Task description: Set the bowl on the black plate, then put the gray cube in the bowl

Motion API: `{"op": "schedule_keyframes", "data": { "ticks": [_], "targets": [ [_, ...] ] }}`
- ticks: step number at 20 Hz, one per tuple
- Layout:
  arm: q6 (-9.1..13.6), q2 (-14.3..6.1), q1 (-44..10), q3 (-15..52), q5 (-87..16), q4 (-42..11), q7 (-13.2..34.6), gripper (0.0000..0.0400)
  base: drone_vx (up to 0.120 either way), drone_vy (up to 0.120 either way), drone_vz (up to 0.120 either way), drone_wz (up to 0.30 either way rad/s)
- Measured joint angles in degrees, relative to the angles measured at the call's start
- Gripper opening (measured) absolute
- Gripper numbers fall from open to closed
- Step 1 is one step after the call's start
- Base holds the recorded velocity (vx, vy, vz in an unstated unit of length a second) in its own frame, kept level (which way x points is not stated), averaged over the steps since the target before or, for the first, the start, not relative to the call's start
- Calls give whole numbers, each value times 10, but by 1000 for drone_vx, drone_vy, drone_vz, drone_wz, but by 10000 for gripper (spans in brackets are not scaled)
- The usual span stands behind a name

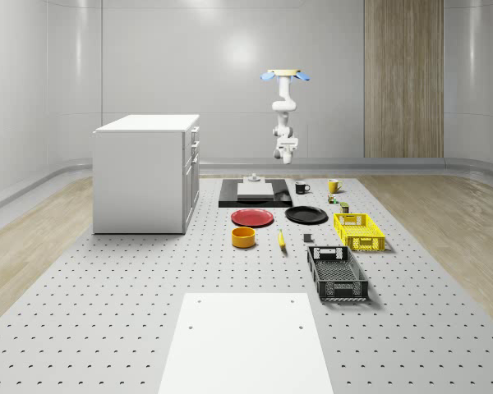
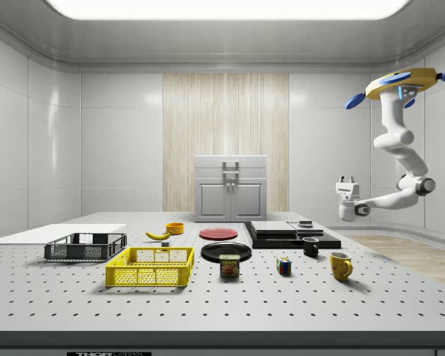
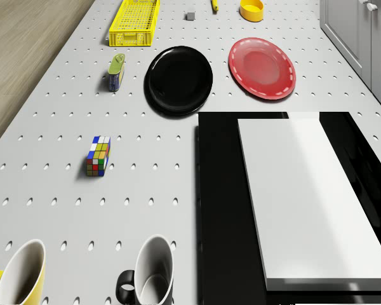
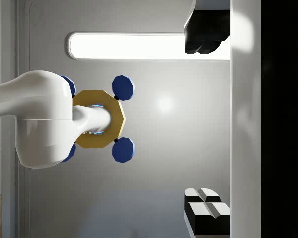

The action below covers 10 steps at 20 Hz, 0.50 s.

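An orange bowl [image 1: 243, 237] is seen just below the middle of the whole-scene view, set upright on the pegboard table [image 1: 107, 312] with its opening turned to the ceiling. It is round, so no long axis can be given. It is placed just under a red plate [image 1: 252, 217] and apart from it.

The black plate [image 1: 306, 215] is laid flat to the right of the red plate, with nothing on it. The small gray cube [image 1: 307, 239] is found on the table to the right of the bowl, beyond a banana [image 1: 281, 239], below the black plate and just above a black crate [image 1: 337, 274]. How its faces are turned cannot be made out.

The drone [image 2: 404, 80] is shown hovering high in the upper right of the side view, above the table's end near a yellow mug [image 2: 340, 265]. The arm is bent down and back from it, and the gripper [image 2: 346, 180] is held in the air with its fingers pointed up at the ceiling. In the wrist view the two fingers [image 4: 204, 214] are spread wide apart. Nothing is held or touched by them.
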<state>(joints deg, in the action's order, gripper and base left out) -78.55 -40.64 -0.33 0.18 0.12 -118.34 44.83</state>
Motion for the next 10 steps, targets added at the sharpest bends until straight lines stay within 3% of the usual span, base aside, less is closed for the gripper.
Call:
{"op": "schedule_keyframes", "data": {
  "ticks": [10],
  "targets": [
    [5,4,-1,1,0,13,0,400,112,-120,0,0]
  ]
}}
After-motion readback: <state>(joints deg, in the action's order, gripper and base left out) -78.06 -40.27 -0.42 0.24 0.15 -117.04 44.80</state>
